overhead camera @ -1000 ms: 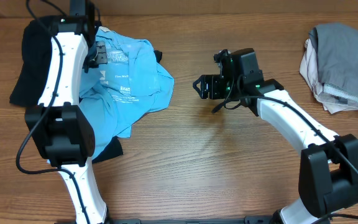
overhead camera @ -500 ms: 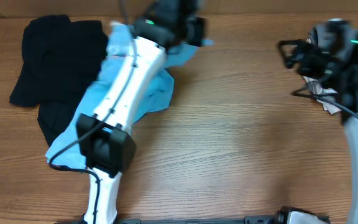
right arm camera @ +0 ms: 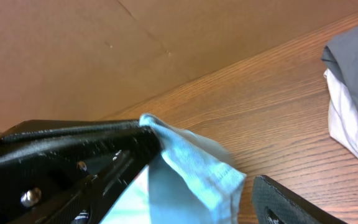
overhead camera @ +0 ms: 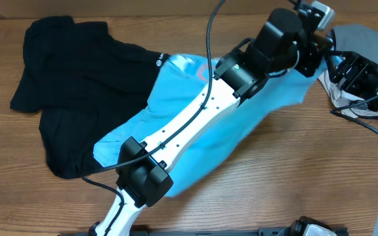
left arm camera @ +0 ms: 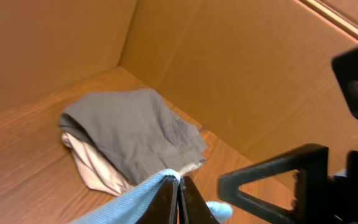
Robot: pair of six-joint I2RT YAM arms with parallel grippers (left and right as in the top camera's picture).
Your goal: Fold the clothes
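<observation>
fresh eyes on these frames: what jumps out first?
The left arm stretches diagonally across the table, with the left end effector shut on a corner of the blue T-shirt, which is drawn out long beneath it. The right end effector stands open beside that corner, by the grey pile at far right. A black shirt sprawls top left.

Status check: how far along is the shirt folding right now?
Done: the light blue T-shirt lies stretched diagonally across the table, its left part meeting the black shirt. In hand: the left tool is shut on the T-shirt's far edge, and the right tool stands open close by, gripping nothing. Left: spread it flat, since it looks rumpled, then make every fold; none is visible yet.
</observation>
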